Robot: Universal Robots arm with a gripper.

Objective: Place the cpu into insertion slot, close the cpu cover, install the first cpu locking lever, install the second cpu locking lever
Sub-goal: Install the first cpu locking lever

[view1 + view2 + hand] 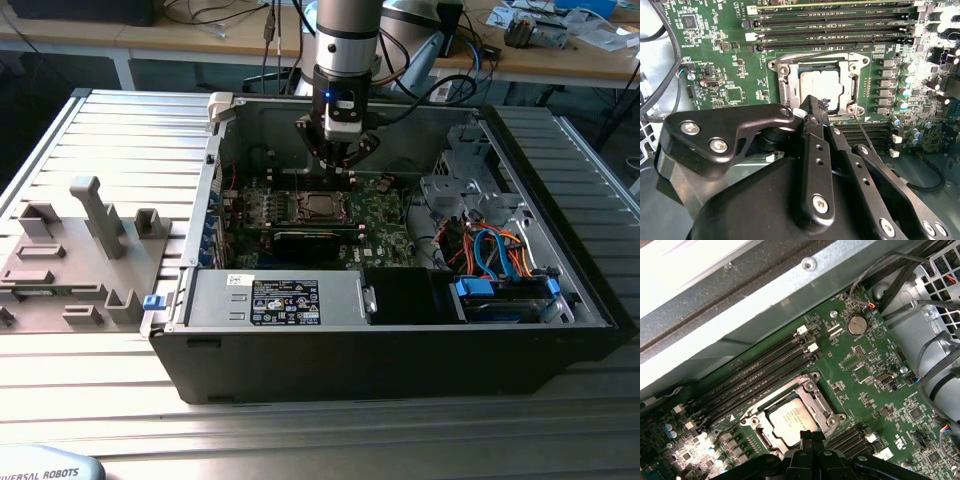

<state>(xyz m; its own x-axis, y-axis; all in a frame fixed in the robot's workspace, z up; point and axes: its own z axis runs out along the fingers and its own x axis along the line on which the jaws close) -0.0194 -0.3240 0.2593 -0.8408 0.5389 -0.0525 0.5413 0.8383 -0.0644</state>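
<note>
Exterior view: I hang over the open computer case (400,330) on the ribbed tabletop (120,130), my arm (347,40) coming straight down into it. My pincer (337,163) sits just above the green board (385,215), near the far edge of the slot (322,207). A grey fixture (80,255) with upright pegs rests on the tabletop at the exterior view's left, right beside the case. Blue and orange cables (500,250) crowd the case's corner at the exterior view's right.

Second wrist view: my black fingers (816,150) run together to a narrow tip, pressed shut, with nothing pinched that I can make out. The tip lies right at the rim of the slot (785,85). The cpu (821,85) lies flat inside the slot, silver top up, and the cover (847,67) is down around it, its window framing the chip. Long black memory slots (835,34) run alongside the slot. A thin wire lever (867,134) slants away from the slot's corner, just beside my fingers.

First wrist view: my pincer (811,436) comes up against the slot's edge, fingers together. The cpu (790,419) sits in its slot (754,421) under the cover (812,392). A coin battery (856,325) sits well apart, near the metal case wall (765,300).
</note>
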